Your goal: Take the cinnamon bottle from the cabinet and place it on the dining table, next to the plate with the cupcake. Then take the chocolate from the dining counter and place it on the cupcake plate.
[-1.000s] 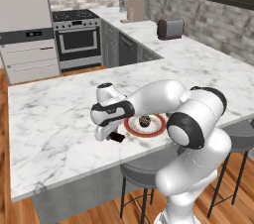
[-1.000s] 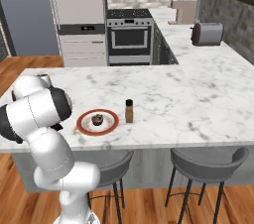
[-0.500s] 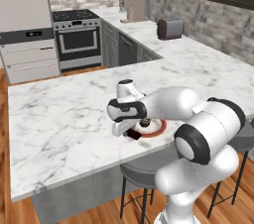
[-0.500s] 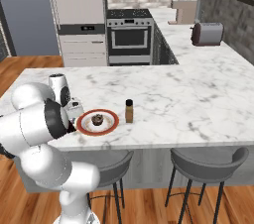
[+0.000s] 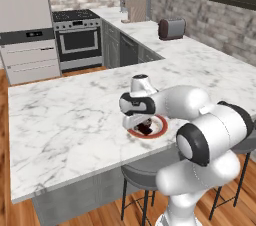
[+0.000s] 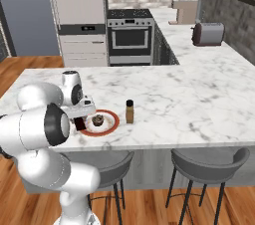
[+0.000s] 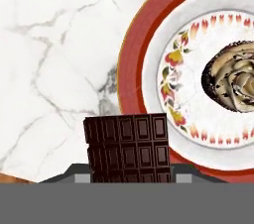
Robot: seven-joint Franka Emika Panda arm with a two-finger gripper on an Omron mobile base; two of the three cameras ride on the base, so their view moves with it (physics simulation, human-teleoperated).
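Observation:
The chocolate [image 7: 127,146], a dark ridged bar, is held between my gripper's [image 7: 128,177] shut fingers, hanging over the plate's [image 7: 131,59] red-brown rim with marble beneath. The cupcake [image 7: 235,82] sits on the plate's white centre, right of the bar. From the left base, the gripper [image 5: 142,122] points down with the chocolate [image 5: 145,129] above the near side of the plate [image 5: 159,129]. In the right base view, the gripper [image 6: 82,118] and chocolate [image 6: 79,124] are at the left rim of the plate [image 6: 113,123], where the cupcake [image 6: 98,119] sits. The cinnamon bottle [image 6: 130,111] stands upright just right of the plate on the dining table [image 6: 174,94].
Bar stools [image 6: 209,159] are tucked under the counter's near edge. A toaster [image 5: 171,28] and a tan block [image 5: 134,9] sit on the back counter, beside a stove [image 5: 80,40]. Open marble [image 5: 60,120] stretches left of the plate.
My arm has moved a short way right, carrying the chocolate from beside the plate to over its rim. The bottle, plate and cupcake have not moved.

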